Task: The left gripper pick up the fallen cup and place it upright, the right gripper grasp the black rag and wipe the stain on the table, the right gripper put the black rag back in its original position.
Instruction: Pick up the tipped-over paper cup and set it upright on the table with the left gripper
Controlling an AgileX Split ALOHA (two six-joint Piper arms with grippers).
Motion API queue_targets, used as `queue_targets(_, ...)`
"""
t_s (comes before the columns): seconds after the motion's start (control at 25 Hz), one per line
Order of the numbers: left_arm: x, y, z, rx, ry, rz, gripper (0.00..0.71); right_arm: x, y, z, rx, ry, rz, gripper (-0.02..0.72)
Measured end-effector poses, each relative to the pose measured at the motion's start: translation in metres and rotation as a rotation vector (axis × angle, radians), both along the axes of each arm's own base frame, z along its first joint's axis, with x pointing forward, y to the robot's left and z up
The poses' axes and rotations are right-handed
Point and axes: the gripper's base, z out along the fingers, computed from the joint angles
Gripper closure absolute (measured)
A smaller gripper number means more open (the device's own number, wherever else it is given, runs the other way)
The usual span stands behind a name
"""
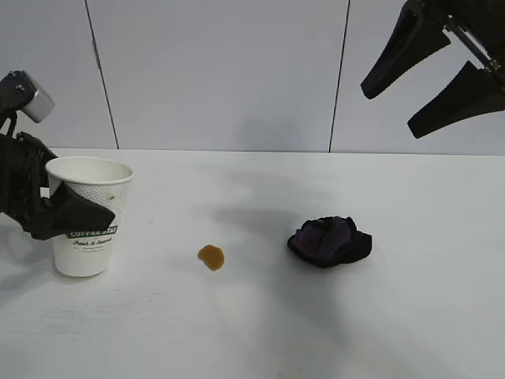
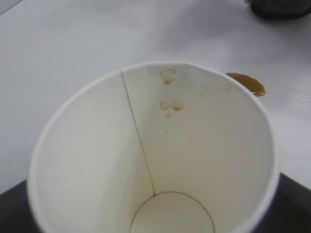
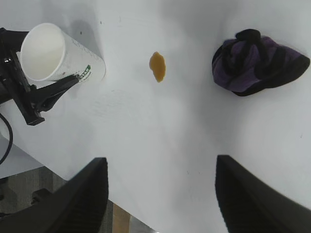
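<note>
On the table [image 1: 260, 332], the upright cup [image 1: 87, 225] was flanked by the left gripper [image 1: 75, 212], fingers spread; the right gripper [image 1: 422, 83] was held spread above the black rag [image 1: 330, 241].

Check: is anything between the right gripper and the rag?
Nothing visible. The right gripper hangs open, high above the table, with only bare tabletop around the rag. The stain and cup lie off toward the left arm.

Black rag [image 2: 282, 8] cut off by edge
</note>
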Motion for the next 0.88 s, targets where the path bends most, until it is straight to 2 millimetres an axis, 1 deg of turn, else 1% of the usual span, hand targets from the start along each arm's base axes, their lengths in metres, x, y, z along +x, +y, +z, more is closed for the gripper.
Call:
queue_targets(0.4, -0.012, 0.010, 0.018, 0.101, -0.044, 0.073, 0.095, 0.000, 0.000, 0.000, -0.001, 0.000, 0.000, 0.261)
queue_targets(0.52, -0.013, 0.013, 0.020, 0.116, -0.039, 0.105, 0.095, 0.000, 0.000, 0.000, -0.002, 0.000, 0.001, 0.261)
queue_targets(0.88, -0.015, 0.016, 0.017, 0.116, -0.002, 0.160, 0.095, 0.000, 0.000, 0.000, -0.003, 0.000, 0.001, 0.261)
